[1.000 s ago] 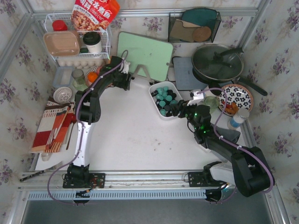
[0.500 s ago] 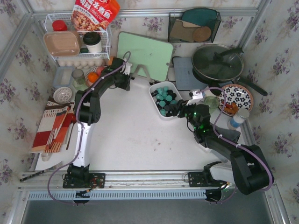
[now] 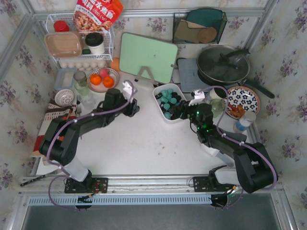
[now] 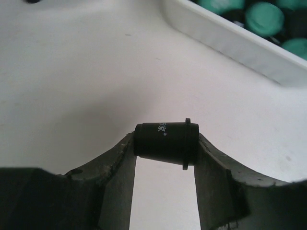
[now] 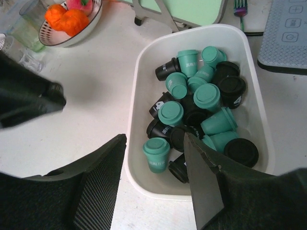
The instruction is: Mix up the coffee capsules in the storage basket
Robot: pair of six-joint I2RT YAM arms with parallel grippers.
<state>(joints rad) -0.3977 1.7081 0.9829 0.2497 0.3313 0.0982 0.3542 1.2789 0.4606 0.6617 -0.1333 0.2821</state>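
**Black capsule pinched beside the basket**

Bent low, the left arm (image 3: 91, 122) reaches right across the white desk (image 3: 144, 139). Its left gripper (image 3: 133, 106) is clamped on one black tapered coffee capsule (image 4: 163, 140), which lies sideways between the fingers. The right gripper (image 5: 154, 139) hangs with jaws spread and nothing between them, over the near rim of the white plastic rounded storage basket (image 5: 139, 72). Inside it, the teal and black coffee capsules (image 5: 194, 100) lie heaped together. Bare desk separates the left gripper from the basket's left wall. White print on the held capsule is too small to read.
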